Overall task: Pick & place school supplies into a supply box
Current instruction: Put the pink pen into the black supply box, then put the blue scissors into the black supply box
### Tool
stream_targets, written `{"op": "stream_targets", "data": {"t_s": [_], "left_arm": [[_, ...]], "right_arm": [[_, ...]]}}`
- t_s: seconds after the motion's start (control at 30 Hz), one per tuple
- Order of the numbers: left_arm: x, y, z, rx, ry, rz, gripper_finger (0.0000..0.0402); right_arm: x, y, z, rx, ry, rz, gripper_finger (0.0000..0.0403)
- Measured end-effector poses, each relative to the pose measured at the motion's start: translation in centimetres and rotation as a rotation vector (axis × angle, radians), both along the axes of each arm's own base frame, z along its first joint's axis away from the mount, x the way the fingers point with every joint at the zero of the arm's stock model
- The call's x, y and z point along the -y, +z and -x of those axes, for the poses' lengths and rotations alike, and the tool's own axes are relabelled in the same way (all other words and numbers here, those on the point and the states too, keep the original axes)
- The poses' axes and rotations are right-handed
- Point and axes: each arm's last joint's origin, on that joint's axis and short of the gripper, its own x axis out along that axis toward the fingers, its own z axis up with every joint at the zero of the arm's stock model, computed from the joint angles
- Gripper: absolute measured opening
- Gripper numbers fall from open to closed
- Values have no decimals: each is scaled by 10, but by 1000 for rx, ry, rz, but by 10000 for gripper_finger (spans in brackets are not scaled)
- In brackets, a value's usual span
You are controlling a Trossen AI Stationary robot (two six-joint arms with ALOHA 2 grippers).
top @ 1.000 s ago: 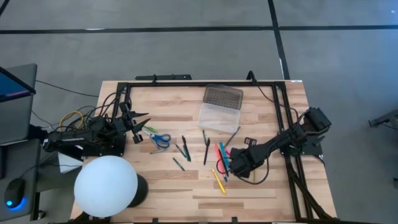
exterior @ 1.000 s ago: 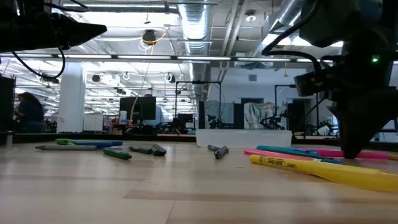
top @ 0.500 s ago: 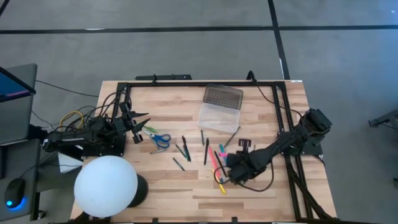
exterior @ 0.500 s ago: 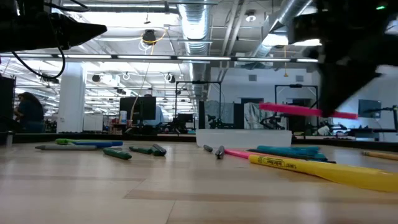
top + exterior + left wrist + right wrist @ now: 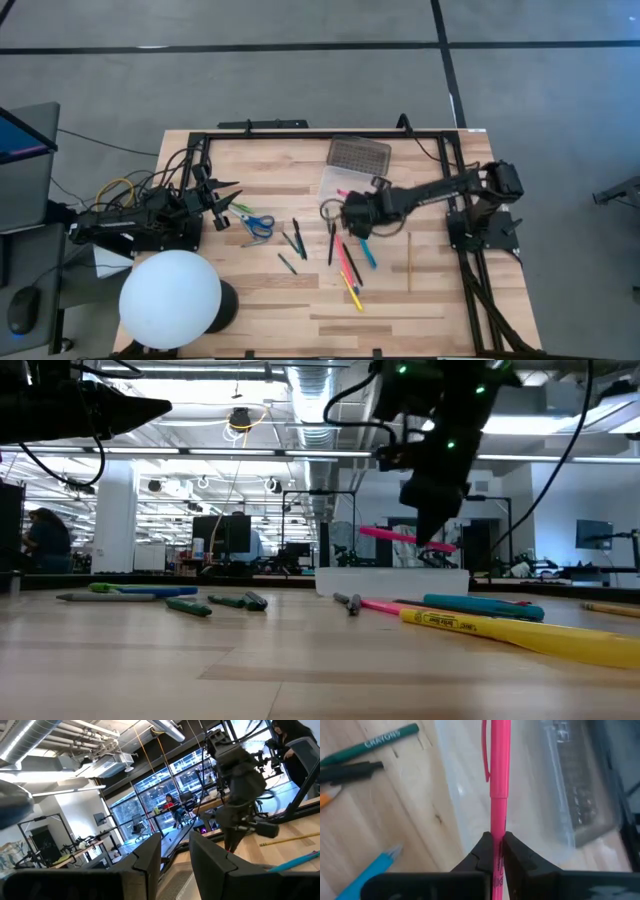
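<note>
My right gripper (image 5: 349,214) is shut on a pink pen (image 5: 496,780) and hovers over the near edge of the supply box's clear tray (image 5: 352,186). The dotted lid (image 5: 358,155) lies just beyond the tray. In the low view the pink pen (image 5: 400,536) hangs in the air above the tray (image 5: 390,581). Blue-handled scissors (image 5: 257,225), green markers (image 5: 244,209), dark pens (image 5: 331,241), a second pink pen (image 5: 345,262), a blue pen (image 5: 366,251), a yellow marker (image 5: 352,291) and a wooden pencil (image 5: 409,262) lie flat on the table. My left gripper (image 5: 226,195) waits open at the table's left. My right gripper pinches the pink pen's barrel (image 5: 496,840) between its two fingers, near the end away from the clip (image 5: 484,751). The fingers come down from above and lie across the pen. The pen is lifted clear, nearly level, with its long end pointing over the tray.
A black frame (image 5: 300,133) runs along the table's far and right edges. A white globe lamp (image 5: 170,298) stands at the near left corner. Bare wood shows along the near edge (image 5: 300,325) and between the scissors and the tray.
My right gripper has risen from the pens near the table's right and carried the pink pen toward the far left, over the tray. The pen has gone from lying on the table to lifted clear.
</note>
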Motion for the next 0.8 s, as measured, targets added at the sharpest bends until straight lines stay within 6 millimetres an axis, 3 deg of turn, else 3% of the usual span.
{"op": "stream_targets", "data": {"t_s": [0.23,0.5,0.63,0.8], "left_arm": [[0,-1,0,-8,-1,2,96],[0,-3,-1,-26,-2,8,96],[0,-7,-2,-72,-6,15,96],[0,-19,-3,-275,-2,25,96]], "right_arm": [[41,0,-2,23,-74,-85,35],[68,0,2,8,-124,-73,99],[69,0,2,4,-119,-68,137],[46,1,-2,-8,-42,-11,167]]}}
